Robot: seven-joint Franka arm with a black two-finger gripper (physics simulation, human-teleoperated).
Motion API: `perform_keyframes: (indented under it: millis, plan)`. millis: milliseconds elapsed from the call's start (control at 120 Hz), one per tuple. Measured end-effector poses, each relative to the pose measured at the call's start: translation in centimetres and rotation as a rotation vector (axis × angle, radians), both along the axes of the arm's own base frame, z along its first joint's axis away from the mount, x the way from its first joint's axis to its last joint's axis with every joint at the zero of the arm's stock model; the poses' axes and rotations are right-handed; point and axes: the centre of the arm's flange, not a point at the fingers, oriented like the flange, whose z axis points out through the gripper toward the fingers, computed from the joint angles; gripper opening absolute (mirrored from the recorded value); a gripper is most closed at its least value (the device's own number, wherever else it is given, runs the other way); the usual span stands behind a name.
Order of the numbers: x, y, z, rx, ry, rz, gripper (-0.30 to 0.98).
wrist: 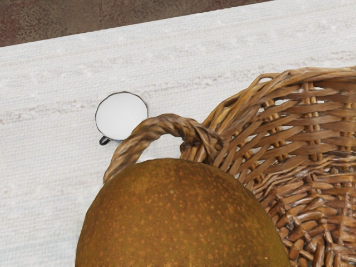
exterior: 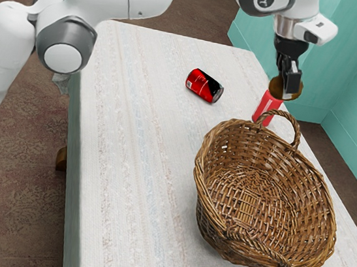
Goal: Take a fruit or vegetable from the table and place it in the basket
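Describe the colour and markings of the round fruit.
The fruit is golden brown, dotted with small, lighter orange speckles; the wrist view shows it best.

Two downward views meet at the basket

The exterior view looks from above and well back, facing down at a slant across the table and into the basket, which it takes in whole. The wrist view looks steeply down from close above the basket's side. Both share a handle, part of the basket's inside and the cloth beside it.
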Motion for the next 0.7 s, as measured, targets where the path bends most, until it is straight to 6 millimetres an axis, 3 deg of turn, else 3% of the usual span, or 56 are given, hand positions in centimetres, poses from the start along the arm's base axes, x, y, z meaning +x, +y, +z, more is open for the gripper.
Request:
perform_keyframes:
  millis: [275, 358, 525, 700]
  plan:
    - [1.5, -6.9, -4.9, 0.033, 0.068, -0.097, 0.26]
    - [1.5, -7.7, -5.3, 0.036, 0.073, -0.11, 0.27]
    - [1.4, -8.9, -5.6, 0.046, 0.077, -0.125, 0.55]
    - [1.3, -8.8, -5.5, 0.051, 0.075, -0.121, 0.65]
